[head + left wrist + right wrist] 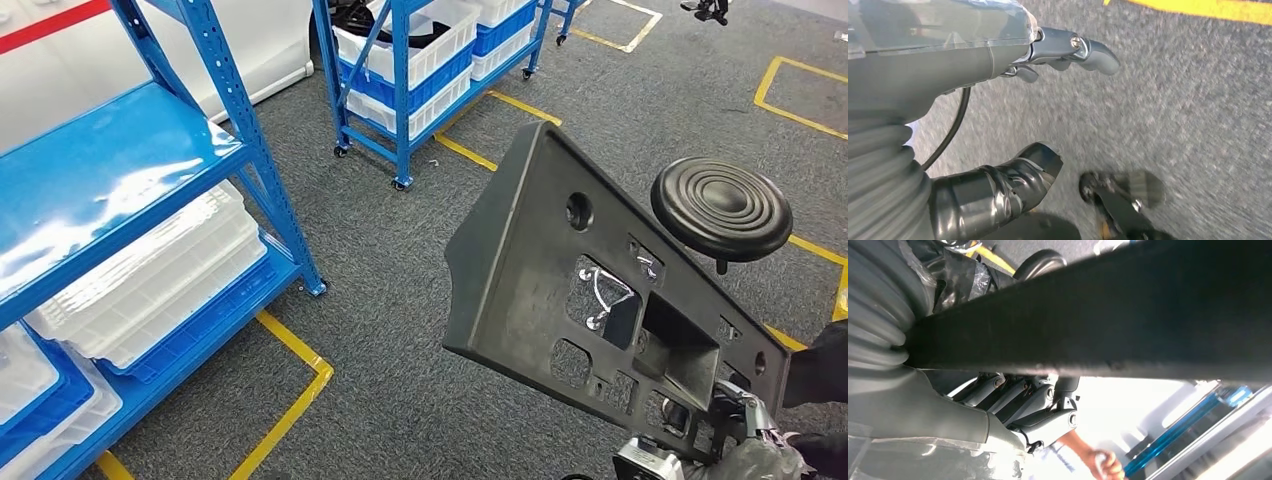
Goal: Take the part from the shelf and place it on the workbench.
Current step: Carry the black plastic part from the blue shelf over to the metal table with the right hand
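The part (540, 250) is a large flat black plastic panel with several cut-outs, held tilted above the grey carpet in the head view. My right hand (722, 440) grips its lower right corner from below. The right wrist view has the part's edge (1098, 325) as a dark band across the picture, with my right hand's fingers (1033, 405) curled under it. My left hand (998, 60) hangs over the carpet, thumb (1018, 182) and fingers (1083, 50) apart, holding nothing.
A blue shelf (110, 170) stands at the left with white trays (150, 280) on its lower level. A second blue wheeled rack (420, 60) with bins is ahead. A black round stool (720, 208) stands right of the part. Yellow tape (290, 400) marks the floor. A person's hand (1102, 464) is nearby.
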Controlling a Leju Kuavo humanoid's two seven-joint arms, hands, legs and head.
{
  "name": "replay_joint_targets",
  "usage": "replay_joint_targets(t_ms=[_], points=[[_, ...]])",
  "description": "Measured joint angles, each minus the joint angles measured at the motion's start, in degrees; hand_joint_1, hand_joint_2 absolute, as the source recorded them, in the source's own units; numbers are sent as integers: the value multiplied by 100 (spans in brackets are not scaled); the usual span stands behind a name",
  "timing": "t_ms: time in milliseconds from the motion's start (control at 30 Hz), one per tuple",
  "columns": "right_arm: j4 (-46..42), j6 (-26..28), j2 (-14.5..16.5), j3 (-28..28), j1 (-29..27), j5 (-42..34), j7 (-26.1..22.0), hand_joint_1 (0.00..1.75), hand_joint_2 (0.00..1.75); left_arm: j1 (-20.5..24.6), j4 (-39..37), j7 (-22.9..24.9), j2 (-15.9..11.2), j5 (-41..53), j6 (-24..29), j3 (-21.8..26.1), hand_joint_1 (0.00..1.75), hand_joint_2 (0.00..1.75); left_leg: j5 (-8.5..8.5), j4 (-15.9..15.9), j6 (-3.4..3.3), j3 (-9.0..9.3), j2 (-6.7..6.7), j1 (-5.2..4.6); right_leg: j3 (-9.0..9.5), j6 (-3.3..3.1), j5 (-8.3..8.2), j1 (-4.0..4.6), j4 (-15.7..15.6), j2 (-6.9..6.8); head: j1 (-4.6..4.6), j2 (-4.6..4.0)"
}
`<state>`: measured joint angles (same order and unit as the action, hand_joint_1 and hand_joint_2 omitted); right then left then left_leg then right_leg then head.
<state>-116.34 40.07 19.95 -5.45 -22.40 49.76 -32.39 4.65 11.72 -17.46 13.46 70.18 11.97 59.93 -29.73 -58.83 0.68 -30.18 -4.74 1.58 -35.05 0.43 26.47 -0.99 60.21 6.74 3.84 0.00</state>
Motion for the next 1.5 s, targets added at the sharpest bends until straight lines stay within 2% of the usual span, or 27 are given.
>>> replay_joint_targets(t_ms=[33,100,167,233,267,300,333,400,467,533,600,700,767,800,833,867,933,1000,1067,1133,1200,1267,1300,1333,1400,1467,1500], points=[[-9,1,1,-15,-11,-36,-6,175,175,-1,0,1,0,-9,1,2,0,175,17,2,-44,-7,68,-6,-26,39,-21,-19,-8,54,0,0],[-23,2,1,-60,-42,-89,-13,175,175,4,0,1,0,-22,2,6,0,175,61,46,-126,5,209,-14,-104,81,61,-18,128,-114,5,0],[-30,2,1,-89,-58,-127,-19,175,175,6,0,1,0,-23,3,7,0,175,83,72,-179,6,362,-31,-362,98,380,7,685,-460,10,0],[-28,2,1,-96,-65,-156,-27,175,175,-11,0,0,-1,-25,5,8,0,175,77,72,-198,-5,537,-61,-704,110,699,15,1423,-604,10,0],[-27,2,1,-99,-75,-168,-33,175,175,-17,0,0,-1,-26,9,9,0,175,72,71,-205,-6,626,-74,-772,108,724,16,1585,-626,10,0],[-26,2,1,-103,-87,-181,-41,175,175,-17,0,0,-2,-26,11,10,0,175,66,71,-207,-2,709,-84,-715,96,638,17,1512,-648,11,0],[-27,2,1,-109,-99,-200,-47,175,175,-12,0,0,-2,-23,14,10,0,175,58,72,-206,8,781,-92,-534,74,467,23,1201,-688,11,0],[-32,2,1,-121,-123,-258,-63,175,175,1,0,0,-1,-1,16,9,0,175,31,70,-184,40,899,-114,-62,-1,189,77,354,-930,10,0],[-55,2,1,-136,-162,-329,-79,175,175,4,0,0,0,31,22,9,0,175,9,75,-143,65,983,-129,138,-69,136,148,-43,-1088,8,0],[-91,2,2,-167,-224,-391,-95,175,175,10,0,1,0,56,31,9,0,175,-5,100,-92,96,1073,-136,137,-119,120,160,-79,-989,8,0],[-121,4,4,-210,-288,-453,-111,175,175,17,0,2,0,78,40,7,0,175,-110,9,-38,92,968,-130,174,-177,78,120,-158,-869,6,0],[-141,10,9,-249,-330,-522,-135,175,175,6,0,10,0,98,57,5,0,175,-615,-894,1,-314,587,-112,193,-240,44,90,-207,-683,-1,0],[-142,10,11,-276,-349,-547,-153,175,175,-14,0,17,0,108,71,5,0,175,-775,-1463,13,-604,527,-110,188,-252,46,94,-188,-529,-1,0],[-142,10,11,-292,-362,-555,-160,175,175,-21,0,20,0,110,78,5,0,175,-676,-1452,13,-618,521,-107,188,-250,50,95,-173,-448,-1,0],[-142,10,12,-306,-372,-561,-166,175,175,-24,0,23,0,114,83,5,0,175,-478,-1219,9,-529,500,-102,190,-244,57,92,-153,-365,-2,0],[-142,10,12,-318,-378,-565,-170,175,175,-23,0,25,0,118,87,5,0,175,-242,-833,-2,-373,436,-94,190,-233,67,88,-130,-285,-2,0],[-142,10,13,-338,-378,-570,-176,175,175,-19,0,28,-1,124,93,5,0,175,25,-167,-33,-96,202,-81,163,-188,86,89,-77,-149,-1,0],[-142,10,14,-351,-380,-568,-180,175,175,-10,0,32,-2,124,97,5,0,175,32,27,-71,-19,92,-91,116,-122,77,77,-55,-42,1,0],[-142,10,14,-363,-391,-562,-187,175,175,1,0,33,-1,131,96,5,0,175,69,80,-134,5,203,-93,85,-56,64,59,-49,7,0,0],[-148,10,14,-373,-407,-559,-192,175,175,4,0,34,1,156,91,0,0,175,115,147,-209,28,335,-77,-18,-9,215,72,167,-215,4,0],[-155,10,14,-375,-421,-563,-191,175,175,-8,0,40,2,191,86,-8,0,175,126,171,-248,30,475,-83,-322,34,571,70,808,-515,7,0],[-157,10,14,-377,-448,-571,-191,175,175,-24,0,47,1,211,86,-10,0,175,113,169,-254,28,632,-93,-631,75,798,39,1438,-610,6,0],[-157,10,14,-379,-467,-575,-191,175,175,-26,0,50,1,216,86,-11,0,175,102,169,-251,33,710,-95,-655,89,756,24,1491,-631,5,0],[-157,10,14,-380,-482,-580,-191,175,175,-24,0,51,0,220,86,-11,0,175,89,169,-241,46,779,-95,-550,95,607,13,1297,-659,6,0],[-164,10,14,-382,-493,-588,-190,175,175,-17,0,51,1,226,86,-14,0,175,50,168,-203,96,904,-102,-114,81,252,24,497,-874,6,0],[-178,10,14,-385,-499,-596,-191,175,175,-9,0,43,1,233,89,-16,0,175,6,164,-145,140,1001,-126,165,28,119,74,-38,-1063,3,0],[-183,10,14,-393,-507,-606,-192,175,175,0,0,32,1,240,92,-19,0,175,-10,166,-116,159,1047,-137,186,-1,142,103,-99,-1082,2,0]])
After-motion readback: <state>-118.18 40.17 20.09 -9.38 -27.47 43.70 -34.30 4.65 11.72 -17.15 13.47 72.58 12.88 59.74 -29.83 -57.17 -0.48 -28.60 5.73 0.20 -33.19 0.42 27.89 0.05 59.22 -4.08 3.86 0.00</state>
